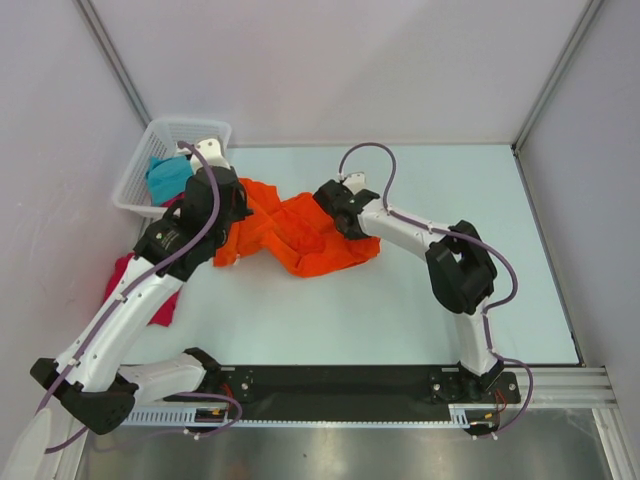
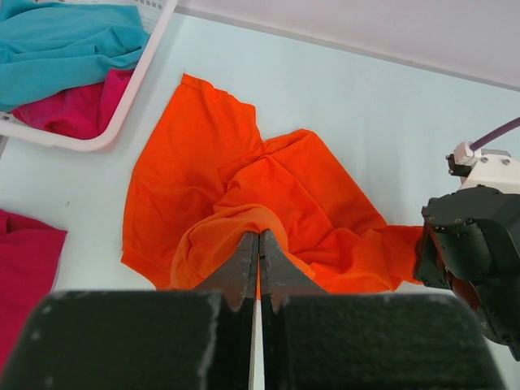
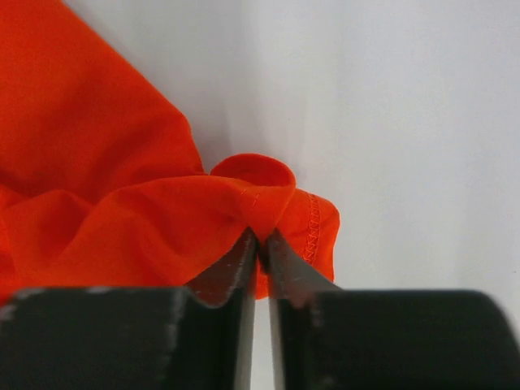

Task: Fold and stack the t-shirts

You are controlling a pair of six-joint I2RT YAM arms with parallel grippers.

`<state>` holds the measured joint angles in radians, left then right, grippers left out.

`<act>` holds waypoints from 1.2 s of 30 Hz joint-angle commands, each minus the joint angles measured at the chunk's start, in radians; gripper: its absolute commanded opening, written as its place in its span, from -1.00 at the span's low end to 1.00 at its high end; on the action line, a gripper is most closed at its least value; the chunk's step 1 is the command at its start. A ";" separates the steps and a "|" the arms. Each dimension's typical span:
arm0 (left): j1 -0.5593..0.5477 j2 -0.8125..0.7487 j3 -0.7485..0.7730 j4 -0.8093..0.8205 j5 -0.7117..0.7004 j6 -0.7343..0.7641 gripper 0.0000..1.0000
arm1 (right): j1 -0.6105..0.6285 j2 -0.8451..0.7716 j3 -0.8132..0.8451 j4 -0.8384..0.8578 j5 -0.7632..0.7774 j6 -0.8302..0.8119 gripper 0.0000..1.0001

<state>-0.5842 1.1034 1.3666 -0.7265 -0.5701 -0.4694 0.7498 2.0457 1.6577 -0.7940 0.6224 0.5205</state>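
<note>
One pink t-shirt (image 2: 24, 260) lies on the near left side of the table (image 1: 400, 310). A bit farther back, the orange t-shirt (image 1: 300, 235) lies all bunched up in the middle. The left gripper (image 2: 258, 244) is squeezed tight on a fold at one side of it. The right gripper (image 3: 262, 240) is squeezed tight on a stitched edge at the other side. In the far left corner sits the white basket (image 2: 130, 89). Inside it are a teal t-shirt (image 2: 65, 45) and another pink t-shirt (image 2: 73, 110), with the teal one on top
</note>
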 commanded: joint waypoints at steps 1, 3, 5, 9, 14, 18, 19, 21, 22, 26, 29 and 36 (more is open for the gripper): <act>0.011 -0.010 0.000 0.041 0.013 0.002 -0.99 | -0.021 -0.021 0.027 0.029 0.017 -0.025 -0.95; 0.011 -0.007 0.000 0.042 0.016 0.002 -1.00 | -0.024 -0.035 0.008 0.038 0.013 -0.033 -1.00; 0.011 -0.007 0.000 0.044 0.018 0.003 -1.00 | -0.026 -0.047 -0.019 0.050 0.013 -0.037 -1.00; 0.012 0.000 0.015 0.039 0.018 0.014 -1.00 | -0.029 -0.145 -0.084 0.064 0.051 -0.037 -1.00; 0.020 0.015 0.132 -0.031 0.006 0.023 -1.00 | -0.059 -0.359 -0.160 0.055 0.207 -0.025 -1.00; 0.020 0.000 0.276 -0.102 0.007 0.018 -1.00 | -0.076 -0.519 -0.141 -0.016 0.458 -0.040 -1.00; 0.020 -0.004 0.299 -0.137 0.009 0.009 -1.00 | -0.079 -0.585 -0.133 -0.023 0.492 -0.046 -1.00; 0.020 -0.019 0.360 -0.172 0.012 -0.003 -1.00 | -0.084 -0.646 -0.116 -0.040 0.572 -0.054 -1.00; 0.020 -0.026 0.379 -0.203 0.015 -0.014 -1.00 | -0.083 -0.674 -0.093 -0.045 0.595 -0.054 -1.00; 0.020 -0.082 0.456 -0.269 0.026 -0.038 -0.99 | -0.040 -0.795 -0.038 -0.070 0.726 -0.071 -1.00; 0.020 -0.128 0.505 -0.309 0.021 -0.057 -1.00 | 0.040 -0.844 -0.004 -0.070 0.816 -0.088 -1.00; 0.020 -0.125 0.659 -0.378 -0.001 -0.052 -1.00 | 0.177 -0.932 -0.108 0.391 0.990 -0.516 -1.00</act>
<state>-0.5728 0.9615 1.9434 -1.0683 -0.5491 -0.5156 0.8791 1.1595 1.6302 -0.7670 1.3979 0.3161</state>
